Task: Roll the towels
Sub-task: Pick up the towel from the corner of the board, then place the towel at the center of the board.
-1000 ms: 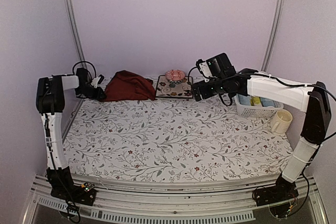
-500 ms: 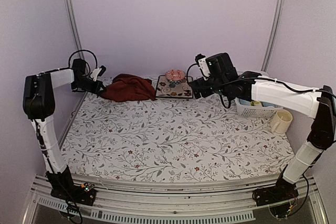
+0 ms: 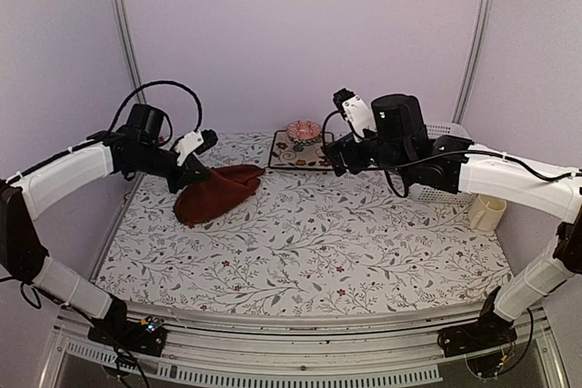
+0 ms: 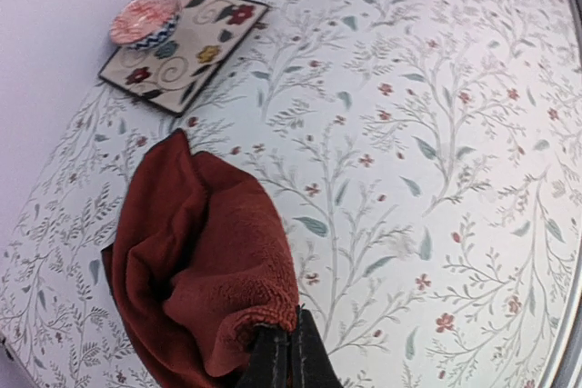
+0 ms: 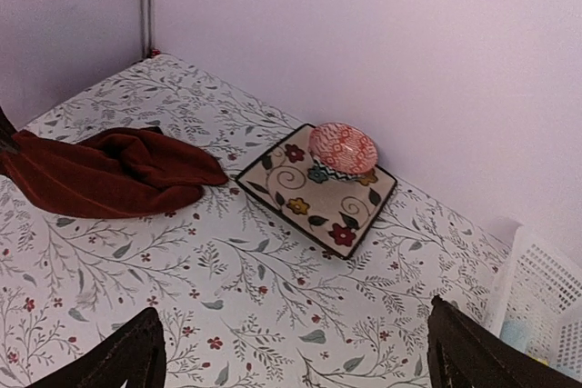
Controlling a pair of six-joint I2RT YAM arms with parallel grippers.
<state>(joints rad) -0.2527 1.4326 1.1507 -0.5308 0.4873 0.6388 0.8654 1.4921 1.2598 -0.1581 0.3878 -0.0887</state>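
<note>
Pulled forward from the back-left corner since a second ago: dark red towel (image 3: 216, 193), bunched on the floral covering (image 3: 346, 252), one edge clamped in the left gripper (image 4: 289, 356), whose arm stretches in low from the left. Farther back, right gripper (image 5: 296, 352) spread wide and empty, hovering near the mat (image 5: 318, 190).

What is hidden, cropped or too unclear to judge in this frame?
White basket: right arm covers most of it in the top view; right wrist view's edge crops it; contents unreadable.
Cup: top view, upper part behind the right arm.
Dark red towel: bunched, inner folds and corners hidden in every view.
Left gripper: cropped by the left wrist view's bottom edge; only tips shut on the towel show.
</note>
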